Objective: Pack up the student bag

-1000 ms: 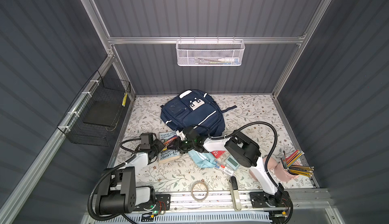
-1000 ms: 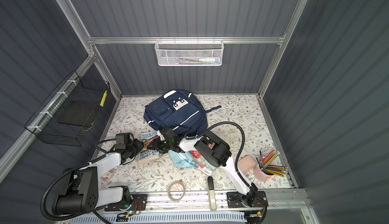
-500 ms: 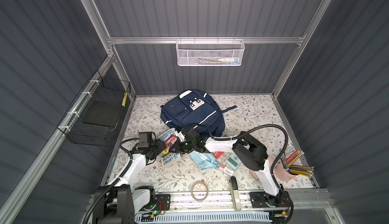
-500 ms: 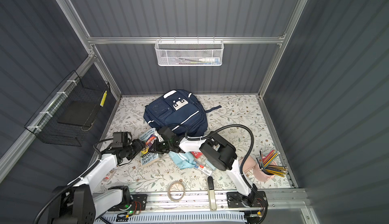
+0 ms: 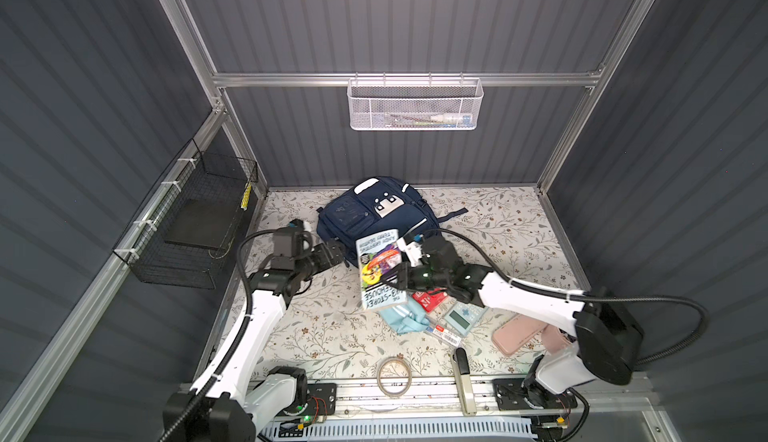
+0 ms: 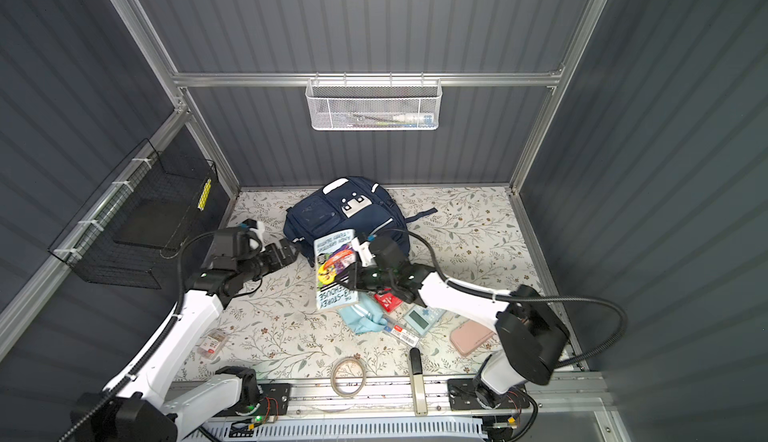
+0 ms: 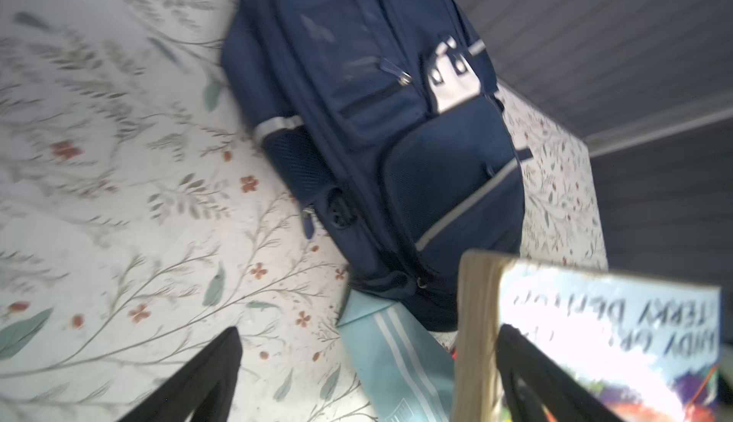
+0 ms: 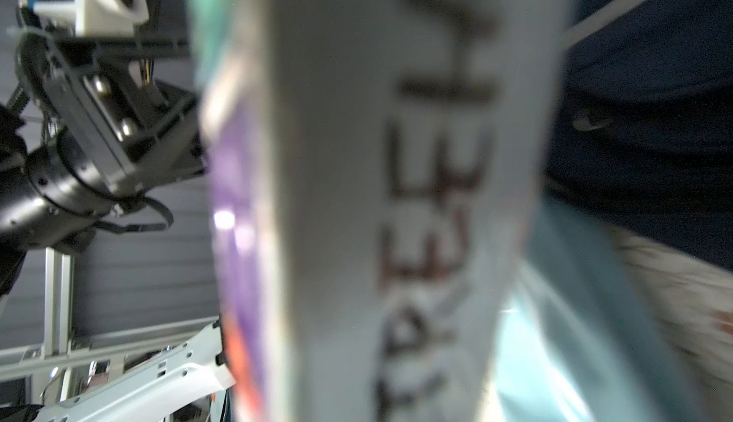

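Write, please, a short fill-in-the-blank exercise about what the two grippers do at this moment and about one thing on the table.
1. The right gripper is shut on the ____, which it holds lifted above the table.
2. The left gripper, beside the student bag, stands ____ and holds nothing.
3. The pencil case beside the right arm is ____ in colour.

Missing words: book; open; pink.

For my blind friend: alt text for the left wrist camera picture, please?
A navy backpack lies on a floral tabletop; nearer the camera are a light blue pouch and a paperback, framed by the open left gripper.
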You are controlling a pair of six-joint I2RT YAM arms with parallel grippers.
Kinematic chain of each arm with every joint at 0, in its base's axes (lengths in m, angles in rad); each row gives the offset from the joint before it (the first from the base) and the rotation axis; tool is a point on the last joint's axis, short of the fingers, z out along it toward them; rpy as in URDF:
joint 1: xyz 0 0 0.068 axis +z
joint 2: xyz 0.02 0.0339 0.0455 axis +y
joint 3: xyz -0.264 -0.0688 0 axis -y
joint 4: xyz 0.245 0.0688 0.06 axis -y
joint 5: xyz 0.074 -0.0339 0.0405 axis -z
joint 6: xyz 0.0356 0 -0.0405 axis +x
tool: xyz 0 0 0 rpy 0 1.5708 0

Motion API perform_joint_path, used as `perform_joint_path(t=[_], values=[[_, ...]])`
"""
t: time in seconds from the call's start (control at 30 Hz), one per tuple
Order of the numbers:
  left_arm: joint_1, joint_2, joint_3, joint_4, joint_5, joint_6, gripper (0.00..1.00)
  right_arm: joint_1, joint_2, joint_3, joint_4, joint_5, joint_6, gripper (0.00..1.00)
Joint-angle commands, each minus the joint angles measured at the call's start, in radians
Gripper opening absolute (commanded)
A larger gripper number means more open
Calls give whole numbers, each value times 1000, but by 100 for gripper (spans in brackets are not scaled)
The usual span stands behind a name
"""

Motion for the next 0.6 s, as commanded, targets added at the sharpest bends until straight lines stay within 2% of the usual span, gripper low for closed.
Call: perform_joint_path(t=[0.0, 0.07, 0.13, 0.33, 0.4, 0.57], values=[[-196, 163, 136, 62, -96, 123, 99, -131, -135, -47, -100, 25, -94, 0], [-275, 300, 248, 14, -131, 187, 98, -231, -186, -56, -185, 7, -127, 0], [-323, 424, 336, -9, -134, 275, 100, -338, -239, -92, -204, -39, -140, 0], [-405, 699, 533, -50, -340, 437, 100, -578, -389, -160, -299, -87, -192, 0], [-407, 780, 584, -51, -385, 460, 96, -633, -415, -185, -301, -111, -192, 0], [-431, 897, 659, -12, -502, 508, 78, -709, -470, -223, -333, -138, -215, 0]])
